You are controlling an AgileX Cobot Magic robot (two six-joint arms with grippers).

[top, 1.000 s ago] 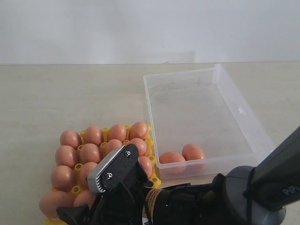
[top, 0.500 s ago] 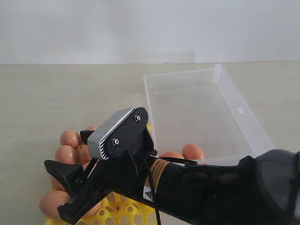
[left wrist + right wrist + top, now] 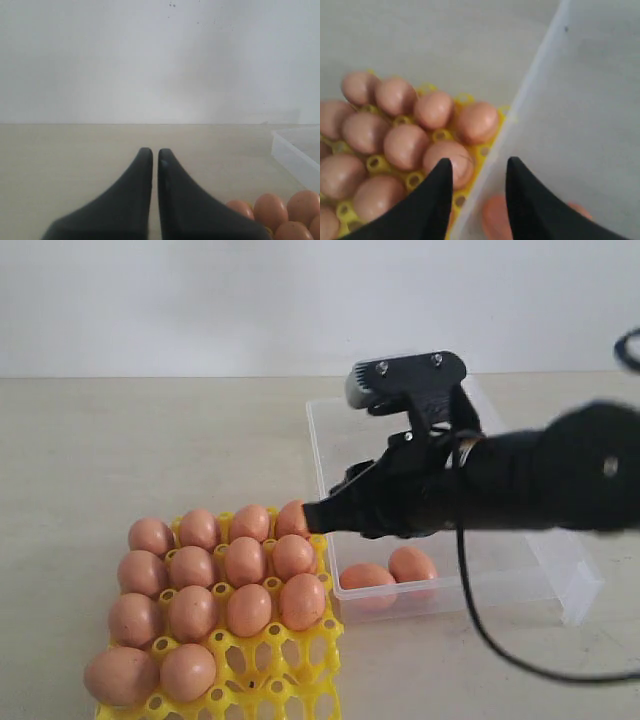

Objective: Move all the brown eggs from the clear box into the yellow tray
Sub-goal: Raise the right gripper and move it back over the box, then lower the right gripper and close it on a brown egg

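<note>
Several brown eggs (image 3: 248,608) fill the back rows and front-left cups of the yellow tray (image 3: 272,682). Two more brown eggs (image 3: 367,576) (image 3: 412,563) lie in the near-left corner of the clear box (image 3: 385,398). My right gripper (image 3: 312,517) hovers over the box's left wall beside the tray. In the right wrist view this right gripper (image 3: 479,164) is open and empty, straddling the clear box wall (image 3: 535,85), with a tray egg (image 3: 451,159) and a box egg (image 3: 495,220) below. My left gripper (image 3: 155,151) is shut, held well above bare table, and is not seen in the exterior view.
The tray's front-right cups (image 3: 290,660) hold nothing. The right arm and its cable (image 3: 480,620) stretch across the box from the right. A white wall stands behind the beige table (image 3: 150,440). In the left wrist view tray eggs (image 3: 270,210) and the box corner (image 3: 295,150) show.
The right arm lifted from the front of the tray and swung back and right to the box's left edge. Its jaws stand closer together than before.
</note>
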